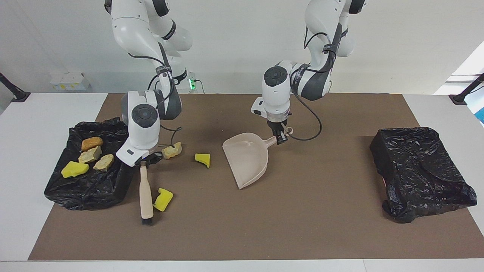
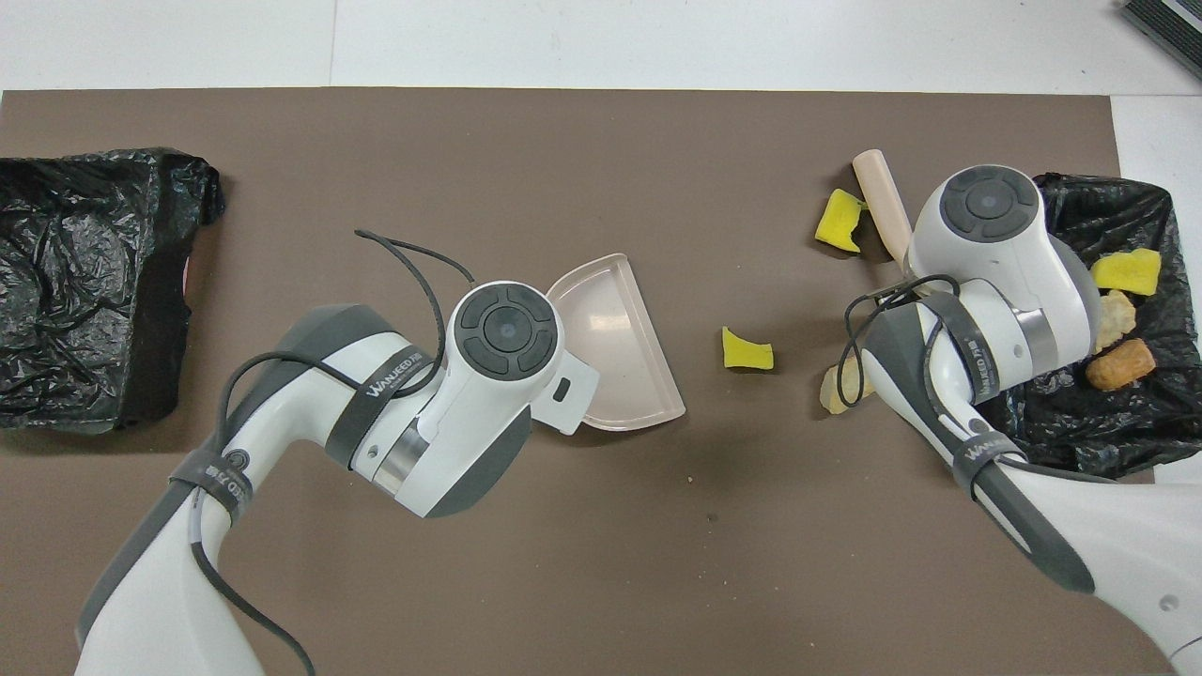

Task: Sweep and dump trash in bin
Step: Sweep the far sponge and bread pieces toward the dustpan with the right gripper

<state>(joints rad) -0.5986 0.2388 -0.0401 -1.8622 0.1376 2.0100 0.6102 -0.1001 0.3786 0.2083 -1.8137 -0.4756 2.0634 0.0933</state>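
My right gripper (image 1: 146, 161) is shut on the near end of the beige brush (image 1: 143, 193), whose bristles point away from the robots; the brush also shows in the overhead view (image 2: 881, 208). A yellow chunk (image 1: 163, 199) lies beside the brush head. A tan lump (image 1: 172, 150) and another yellow chunk (image 1: 203, 159) lie on the mat between brush and dustpan. My left gripper (image 1: 280, 136) is shut on the handle of the beige dustpan (image 1: 247, 158), which rests mid-mat. Several more scraps (image 1: 90, 155) lie in a tray lined with black plastic.
The bin (image 1: 419, 170), wrapped in a black bag, stands at the left arm's end of the brown mat (image 1: 302, 219); it also shows in the overhead view (image 2: 84, 282). The black-lined tray stands at the right arm's end. White table borders the mat.
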